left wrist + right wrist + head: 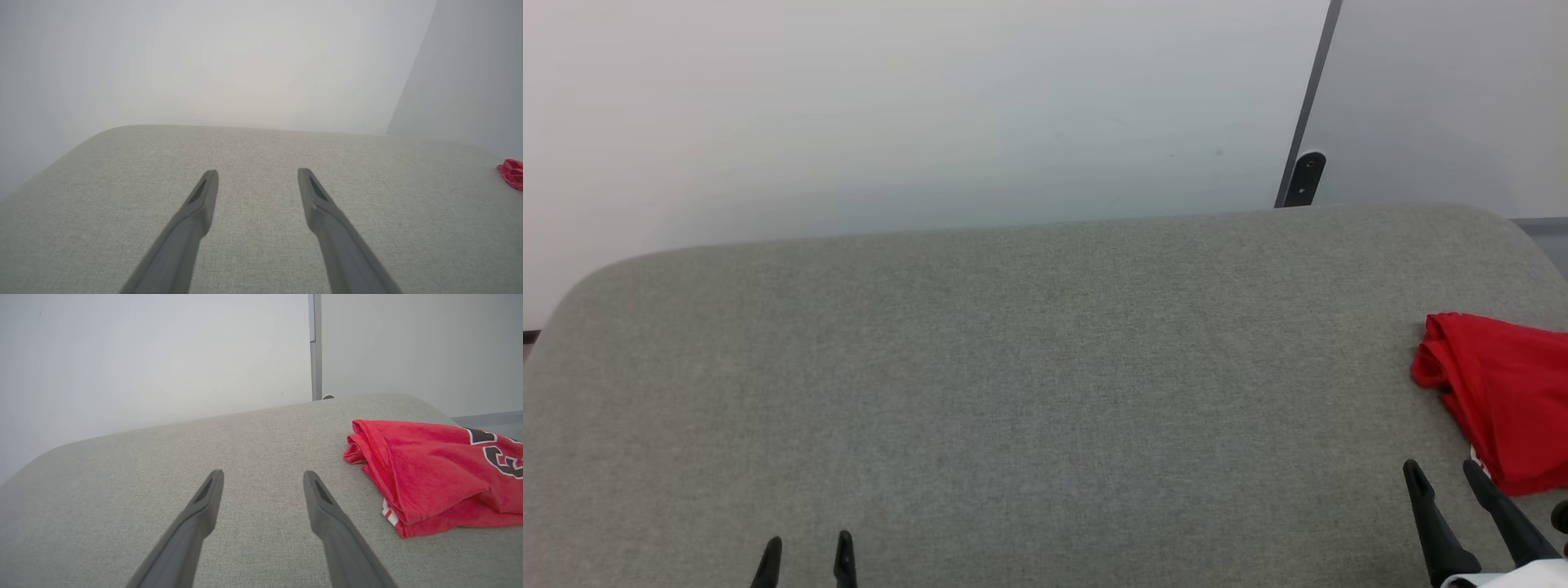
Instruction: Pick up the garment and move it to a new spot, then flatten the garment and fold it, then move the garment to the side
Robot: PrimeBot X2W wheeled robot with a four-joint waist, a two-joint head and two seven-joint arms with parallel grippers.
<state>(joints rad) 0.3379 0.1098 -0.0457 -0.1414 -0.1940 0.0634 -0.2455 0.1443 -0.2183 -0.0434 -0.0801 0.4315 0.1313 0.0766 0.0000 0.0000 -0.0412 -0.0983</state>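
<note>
The garment is a red cloth lying folded in a bundle at the far right of the grey cushioned surface. Black white-outlined lettering and a bit of red-and-white trim show on the garment in the right wrist view. My right gripper stands open just in front of and left of the cloth, apart from it and holding nothing. My left gripper is open at the lower left, far from the cloth. In the left wrist view the garment is a small red patch at the right edge, beyond the open left gripper.
A pale wall rises behind the surface. A dark upright post with a black bracket stands at the back right. The surface has rounded corners, and its right edge lies near the cloth.
</note>
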